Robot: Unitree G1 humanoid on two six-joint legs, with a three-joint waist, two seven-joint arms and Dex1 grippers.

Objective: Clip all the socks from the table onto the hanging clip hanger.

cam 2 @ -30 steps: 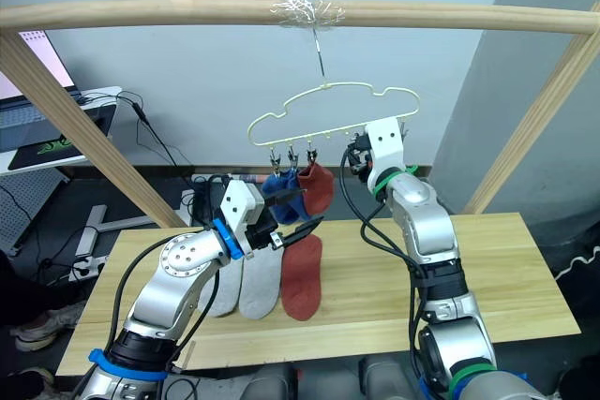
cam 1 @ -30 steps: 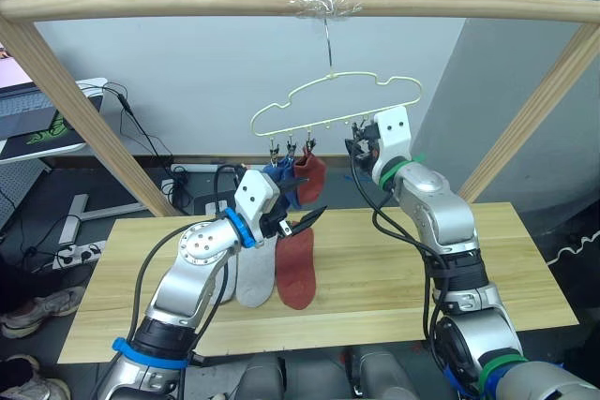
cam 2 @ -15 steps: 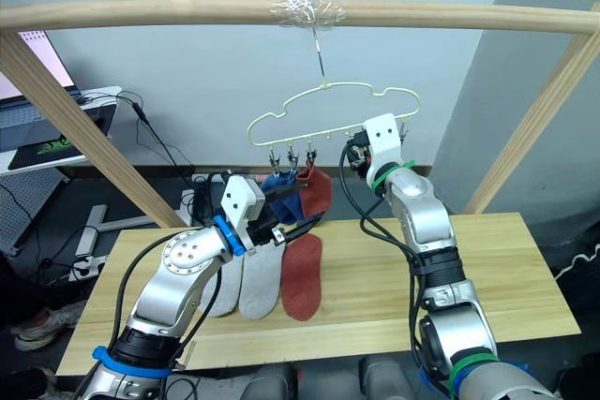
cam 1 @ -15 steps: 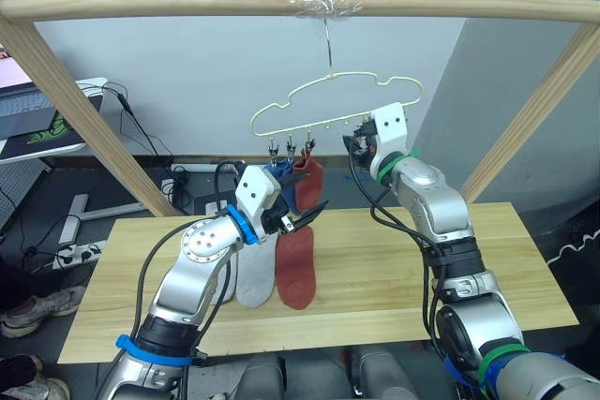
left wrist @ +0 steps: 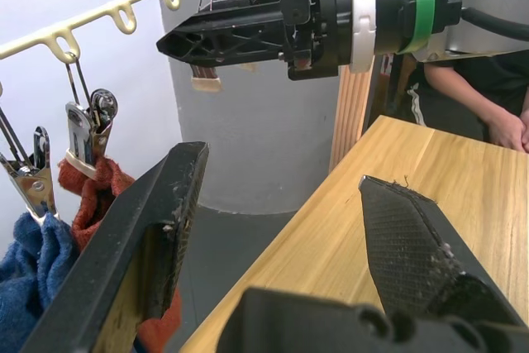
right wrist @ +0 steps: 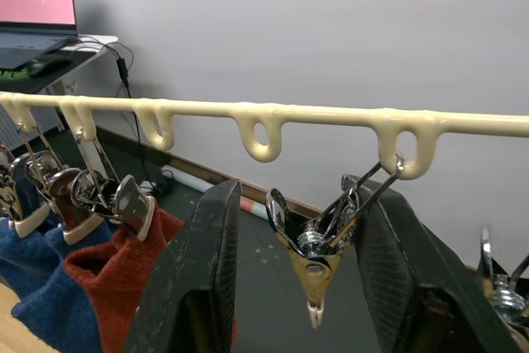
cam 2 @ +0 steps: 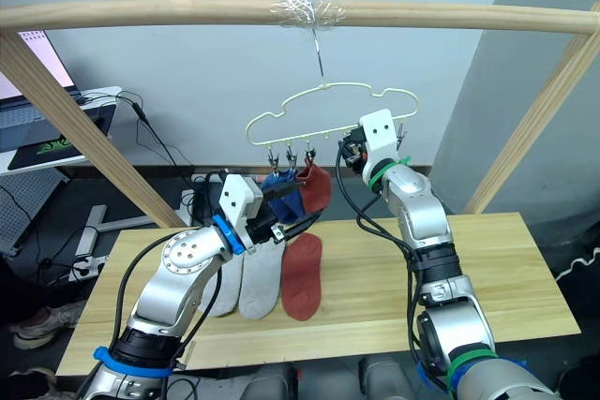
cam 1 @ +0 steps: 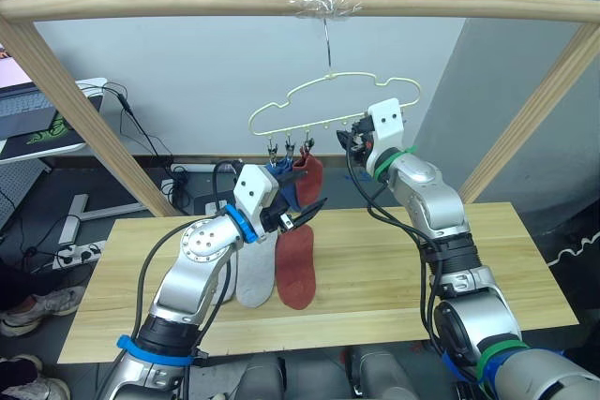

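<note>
Right hand [right wrist: 297,287] straddles a clip [right wrist: 318,245], seemingly not touching.

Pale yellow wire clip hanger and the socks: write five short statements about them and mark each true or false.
1. The pale yellow wire clip hanger hangs by its metal hook from the wooden pole. True.
2. A rust red sock is clipped on the hanger. True.
3. The right gripper is shut on a grey sock. False: its open fingers stand either side of an empty metal clip.
4. The long light wooden table holds no socks. False: a light grey sock and another rust red sock lie there.
5. The left gripper is open and empty. True.
</note>
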